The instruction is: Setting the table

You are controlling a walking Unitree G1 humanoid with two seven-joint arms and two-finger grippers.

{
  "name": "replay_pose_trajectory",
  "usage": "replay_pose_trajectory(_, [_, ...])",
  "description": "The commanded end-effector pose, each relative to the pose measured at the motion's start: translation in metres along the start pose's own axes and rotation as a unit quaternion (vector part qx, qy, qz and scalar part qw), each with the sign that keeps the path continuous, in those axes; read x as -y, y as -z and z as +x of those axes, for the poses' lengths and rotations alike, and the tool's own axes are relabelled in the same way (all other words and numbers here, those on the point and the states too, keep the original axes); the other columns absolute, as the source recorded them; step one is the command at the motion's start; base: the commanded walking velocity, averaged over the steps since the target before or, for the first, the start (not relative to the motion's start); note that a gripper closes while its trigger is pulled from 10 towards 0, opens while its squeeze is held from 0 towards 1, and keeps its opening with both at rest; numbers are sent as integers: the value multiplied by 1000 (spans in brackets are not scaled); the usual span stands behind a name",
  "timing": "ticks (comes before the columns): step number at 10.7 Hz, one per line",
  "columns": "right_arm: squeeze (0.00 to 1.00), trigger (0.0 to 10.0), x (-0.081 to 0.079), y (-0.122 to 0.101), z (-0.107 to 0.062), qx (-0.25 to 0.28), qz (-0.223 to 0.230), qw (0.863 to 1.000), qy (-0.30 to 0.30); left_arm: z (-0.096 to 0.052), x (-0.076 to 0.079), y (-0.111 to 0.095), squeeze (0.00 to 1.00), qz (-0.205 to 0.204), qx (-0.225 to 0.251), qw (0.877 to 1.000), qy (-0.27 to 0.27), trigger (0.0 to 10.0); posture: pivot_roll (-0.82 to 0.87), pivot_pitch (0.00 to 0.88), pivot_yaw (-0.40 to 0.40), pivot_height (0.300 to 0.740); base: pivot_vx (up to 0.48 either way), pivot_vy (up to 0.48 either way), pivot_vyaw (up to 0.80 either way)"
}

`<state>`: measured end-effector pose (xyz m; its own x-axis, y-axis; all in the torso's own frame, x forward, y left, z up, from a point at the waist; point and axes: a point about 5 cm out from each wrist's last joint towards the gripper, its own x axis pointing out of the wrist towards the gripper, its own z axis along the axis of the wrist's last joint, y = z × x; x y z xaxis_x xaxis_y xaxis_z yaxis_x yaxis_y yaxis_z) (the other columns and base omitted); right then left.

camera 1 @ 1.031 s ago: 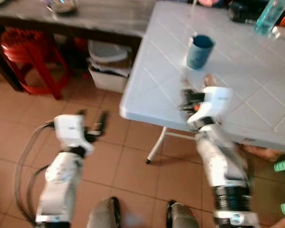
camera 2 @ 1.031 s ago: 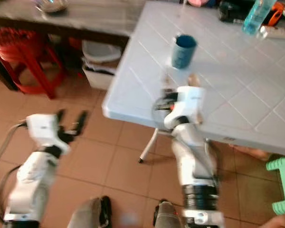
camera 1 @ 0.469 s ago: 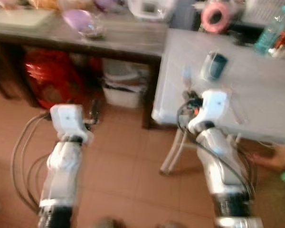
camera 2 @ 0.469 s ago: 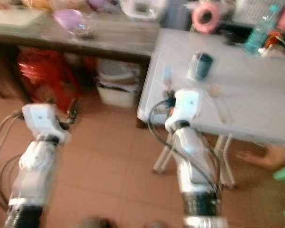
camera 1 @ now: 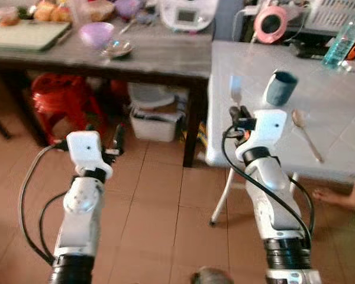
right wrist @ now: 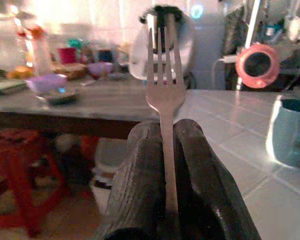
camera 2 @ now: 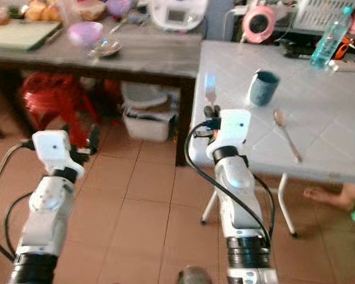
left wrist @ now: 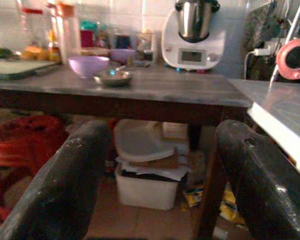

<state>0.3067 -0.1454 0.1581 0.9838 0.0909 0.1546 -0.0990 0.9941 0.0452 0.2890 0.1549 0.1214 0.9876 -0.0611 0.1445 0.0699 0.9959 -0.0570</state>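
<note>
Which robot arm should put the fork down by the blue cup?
Right. The right gripper already pinches the fork at the white table, near the blue cup. The left gripper is open, over the floor.

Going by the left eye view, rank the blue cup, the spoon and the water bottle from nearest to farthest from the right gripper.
From the right gripper, jaws shut on the fork:
1. Blue cup, just ahead, to its right on the white table.
2. Spoon, lying further right on the table.
3. Water bottle, at the far right corner.
</note>
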Motion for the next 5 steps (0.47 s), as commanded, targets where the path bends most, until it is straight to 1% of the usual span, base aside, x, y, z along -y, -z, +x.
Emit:
replay_pose_trajectory(1, [0, 10000, 0, -4, 2, 8, 2, 1000, 0, 1, -5, -2, 0, 10, 2, 1000, -7, 10000, -14, 31, 6, 740, 480, 0, 0])
replay_pose_trajectory(2, [0, 10000, -1, -1, 0, 5, 2, 1000, -1, 1, -8, -1, 0, 15, 1, 1000, -19, 10000, -16, 34, 4, 740, 439, 0, 0])
replay_pose_trajectory(5, [0, 10000, -1, 0, -2, 2, 1, 1000, -5, 2, -9, -2, 0, 23, 5, 1000, -19, 10000, -20, 36, 6, 740, 290, 383, 0])
